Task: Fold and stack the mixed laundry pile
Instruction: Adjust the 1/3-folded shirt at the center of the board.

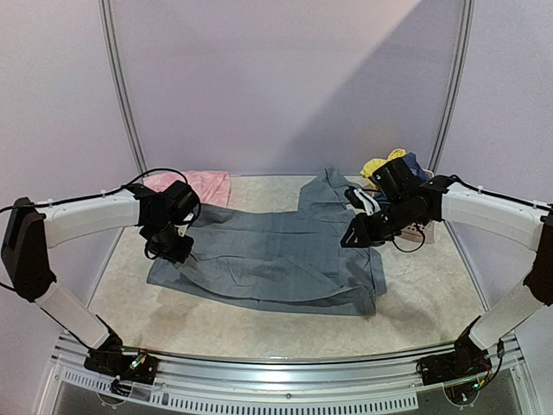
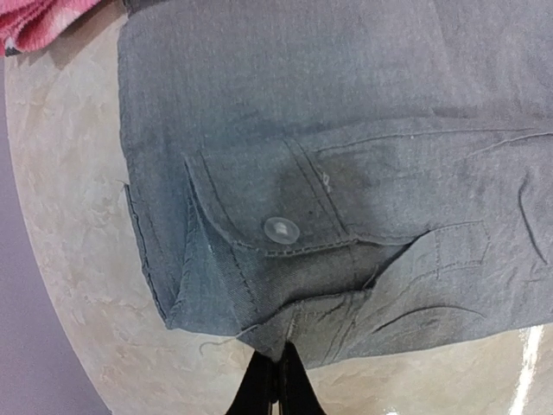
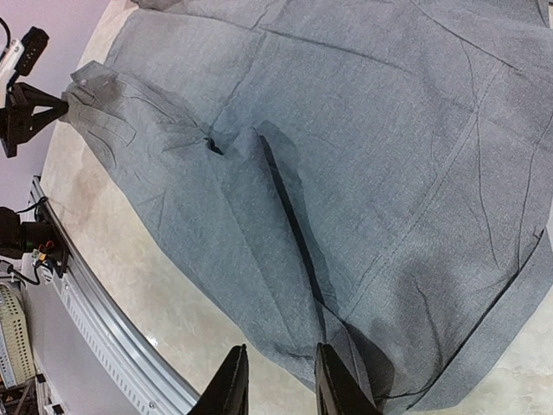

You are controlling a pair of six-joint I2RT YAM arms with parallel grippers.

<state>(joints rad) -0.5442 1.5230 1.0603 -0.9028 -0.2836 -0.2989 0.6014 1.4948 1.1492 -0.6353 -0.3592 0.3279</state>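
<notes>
A grey button shirt [image 1: 285, 251] lies spread flat across the middle of the table. My left gripper [image 1: 175, 251] is at its left end, shut on the edge of a buttoned cuff [image 2: 281, 229]; in the left wrist view the closed fingertips [image 2: 278, 376] pinch the fabric's hem. My right gripper [image 1: 352, 238] hovers over the shirt's right part. Its fingers [image 3: 232, 385] stand apart above the shirt's near hem [image 3: 285, 285] with nothing between them. More of the laundry pile sits at the back right: a yellow piece [image 1: 378, 164] and a navy piece [image 1: 413, 164], partly hidden by the right arm.
A pink cloth [image 1: 203, 184] lies at the back left, just beyond the shirt, and shows in the left wrist view's corner [image 2: 34, 22]. A metal rail [image 1: 276, 370] runs along the table's front edge. Curved wall posts stand behind.
</notes>
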